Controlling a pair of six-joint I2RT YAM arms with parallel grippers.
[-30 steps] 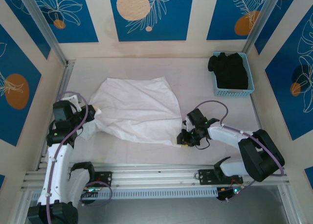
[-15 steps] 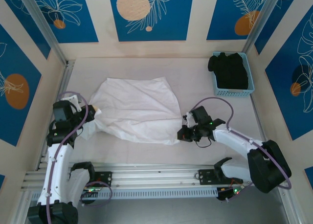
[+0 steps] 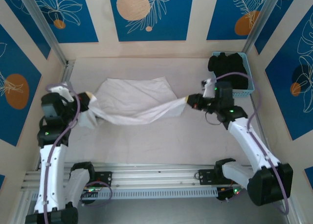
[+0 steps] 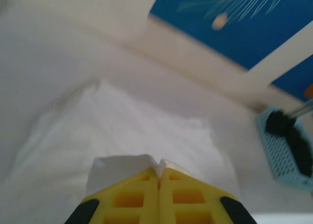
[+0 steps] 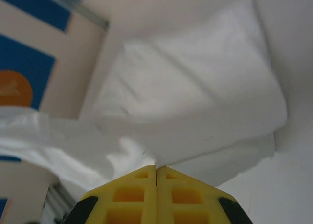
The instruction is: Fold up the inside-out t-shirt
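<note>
Top external: we saw the inside-out t-shirt (image 3: 139,94) on the tabletop (image 3: 161,136), its near edge lifted and stretched taut between the left tool (image 3: 88,98) and right tool (image 3: 190,100).
Left wrist: yellow fingers (image 4: 129,199) pressed together on a white fold.
Right wrist: yellow fingers (image 5: 132,199) likewise clamped on shirt cloth.

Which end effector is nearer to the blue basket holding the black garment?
Right. The right end effector grips the white t-shirt a little left of the blue basket; the left end effector holds the shirt's opposite end, much farther away.
</note>
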